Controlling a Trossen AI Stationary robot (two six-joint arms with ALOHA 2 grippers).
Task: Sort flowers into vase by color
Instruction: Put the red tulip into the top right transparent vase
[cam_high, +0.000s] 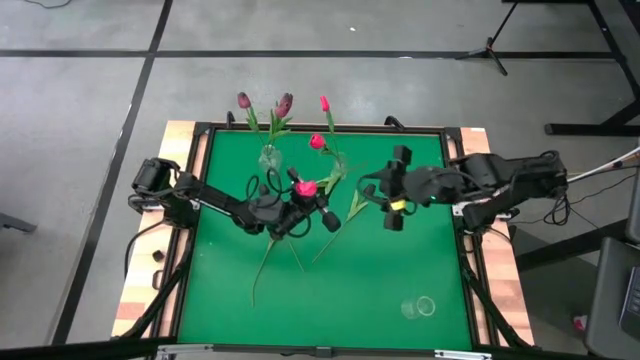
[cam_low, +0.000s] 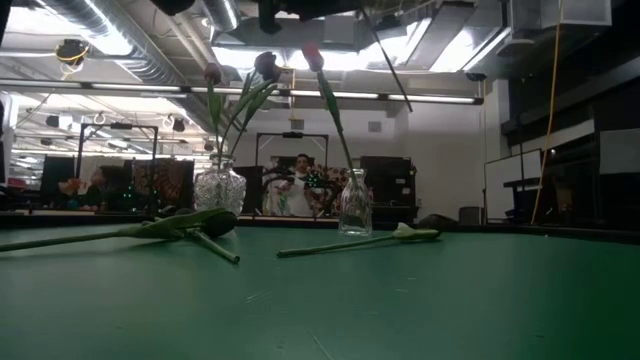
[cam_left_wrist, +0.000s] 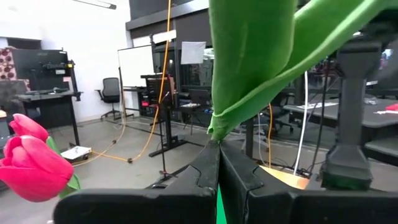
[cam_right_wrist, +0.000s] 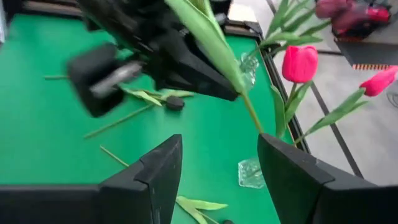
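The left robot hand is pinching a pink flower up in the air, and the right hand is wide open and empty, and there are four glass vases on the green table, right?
Almost. The left gripper does pinch a pink flower, and the right gripper is open and empty, but the high view shows three glass vases, not four: one with dark flowers, one with pink ones, and an empty one.

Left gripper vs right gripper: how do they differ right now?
The left gripper is shut on a pink flower, held up mid-table; the right gripper stands open and holds nothing. The left sits beside the vases; the right hangs further right. Both are dark two-finger grippers above the green table.
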